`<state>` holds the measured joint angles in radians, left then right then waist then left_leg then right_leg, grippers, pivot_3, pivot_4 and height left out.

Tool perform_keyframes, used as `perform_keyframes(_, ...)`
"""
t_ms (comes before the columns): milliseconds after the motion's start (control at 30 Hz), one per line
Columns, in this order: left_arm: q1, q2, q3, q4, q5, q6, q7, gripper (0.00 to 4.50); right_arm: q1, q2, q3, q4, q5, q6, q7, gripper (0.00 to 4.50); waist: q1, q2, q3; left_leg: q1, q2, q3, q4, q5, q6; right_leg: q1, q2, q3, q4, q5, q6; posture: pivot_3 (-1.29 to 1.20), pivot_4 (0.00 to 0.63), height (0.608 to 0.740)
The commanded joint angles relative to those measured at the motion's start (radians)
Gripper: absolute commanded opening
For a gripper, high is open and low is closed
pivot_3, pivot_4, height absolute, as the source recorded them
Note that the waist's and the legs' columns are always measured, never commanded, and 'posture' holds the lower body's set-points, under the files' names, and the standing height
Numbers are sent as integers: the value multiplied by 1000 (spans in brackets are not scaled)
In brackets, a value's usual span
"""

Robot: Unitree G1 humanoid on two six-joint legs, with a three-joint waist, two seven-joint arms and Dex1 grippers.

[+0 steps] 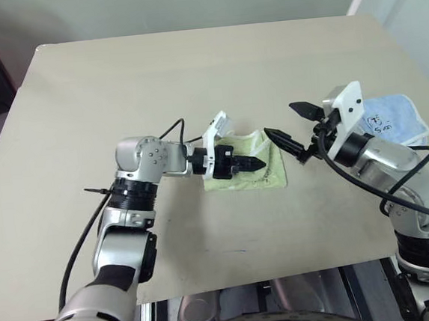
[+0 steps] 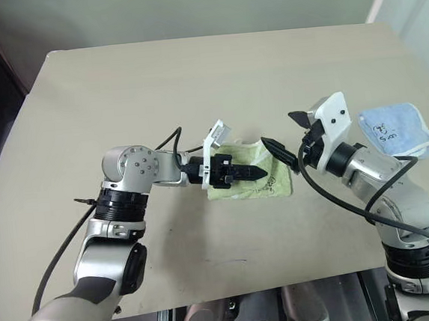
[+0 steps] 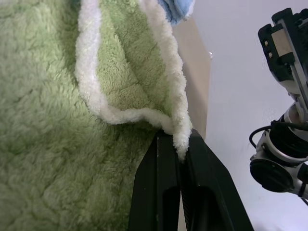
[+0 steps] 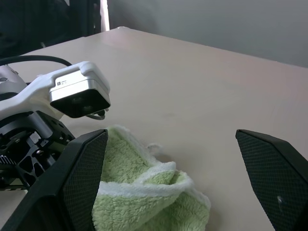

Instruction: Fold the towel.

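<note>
- Your left claw (image 1: 254, 163) pinches the towel (image 1: 264, 173) by its white edging (mid-surface (image 1: 192, 80)).
- Right claw (image 1: 293, 127) gapes, holding nothing.
- Soft, limp terry; probably sags, so grip corners.

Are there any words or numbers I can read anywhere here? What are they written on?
Black handwriting on the light blue cloth: too small and blurred to read.
Tiny print on the left wrist's white camera housing: too small to read.
Nothing readable on the towel or the table.
</note>
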<state>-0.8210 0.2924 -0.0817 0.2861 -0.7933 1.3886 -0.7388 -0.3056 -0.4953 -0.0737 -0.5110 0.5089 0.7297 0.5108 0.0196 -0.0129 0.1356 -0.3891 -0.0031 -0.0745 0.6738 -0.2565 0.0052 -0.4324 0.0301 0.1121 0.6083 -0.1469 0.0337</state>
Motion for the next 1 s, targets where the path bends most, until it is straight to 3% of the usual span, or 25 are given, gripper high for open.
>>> perform_keyframes(33, -35, -22, 6, 10, 1, -22, -39, 58, 2, -8, -37, -47, 14, -4, -18, 4500, 0, 0, 0, 0, 0, 0, 0, 0, 0, 0, 0, 0, 0, 0, 0, 0, 150, 740)
perform_keyframes(400, -31, -46, -64, 37, 73, -125, -137, 58, 18, -6, -34, -60, 10, -6, -42, 4500, 2, 0, 0, 0, 0, 0, 0, -1, 2, 0, 0, 1, 0, 0, 3, 0, 150, 740)
perform_keyframes(600, -30, -44, -61, 38, 61, -94, -190, 58, 23, -11, -35, -61, 3, -7, -47, 4500, 2, 0, 0, 0, 0, 1, 0, -1, 2, 0, 0, 1, -1, 2, 7, 0, 150, 740)
perform_keyframes(767, -15, -36, -81, 27, 86, -103, -192, 1411, 25, -11, -36, -63, 2, -7, -49, 4500, 2, 0, 0, 0, 0, 1, 0, -2, 2, 0, -1, 1, -1, 3, 10, 0, 150, 740)
perform_keyframes(1000, -14, -22, -55, -6, 78, -136, -205, 3985, 30, -10, -40, -69, 6, -5, -50, 4500, 2, 0, 0, 0, 0, 1, 0, -2, 2, 0, -1, 1, -1, 2, 9, 0, 150, 740)
